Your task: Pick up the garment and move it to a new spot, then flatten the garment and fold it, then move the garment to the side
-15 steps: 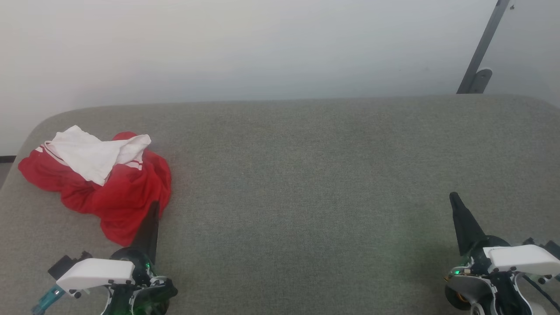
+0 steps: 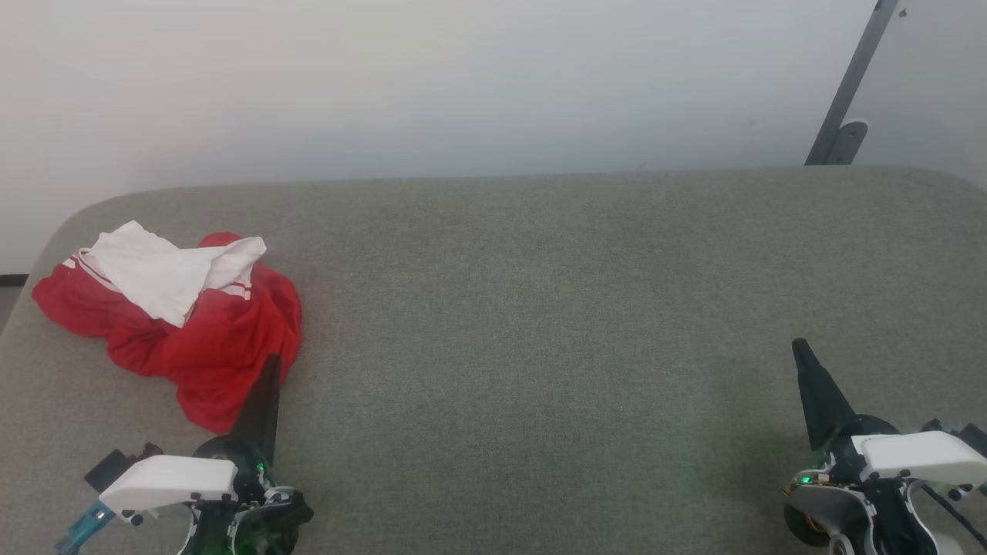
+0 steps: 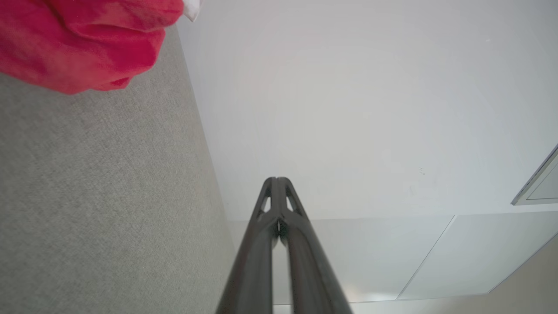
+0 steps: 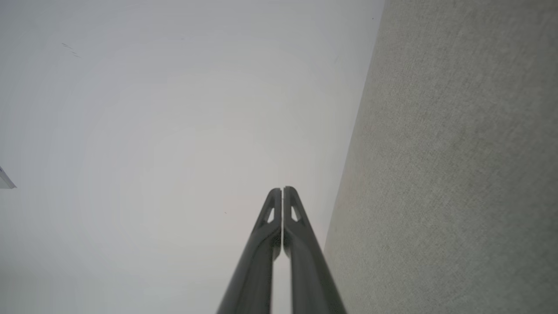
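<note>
Garment (image 2: 193,339) crumpled far left on grey fabric surface (image 2: 540,324), white sleeve topmost in head view, left gripper (image 2: 271,364) just beside, right gripper (image 2: 800,348) near right, wrist views confirm both jaws pressed together.

Right pincer (image 4: 282,188), dark fingers (image 4: 257,261) tip to tip, before a pale wall (image 4: 130,131), grey fabric surface (image 4: 457,152) alongside.

The garment (image 2: 193,331) is lying bunched on the left end of the padded surface (image 2: 540,308), before the wall (image 2: 463,77). The left gripper (image 2: 271,361) is sitting just beside the garment's near edge, and the right gripper (image 2: 799,347) is sitting well apart at the near right.
</note>
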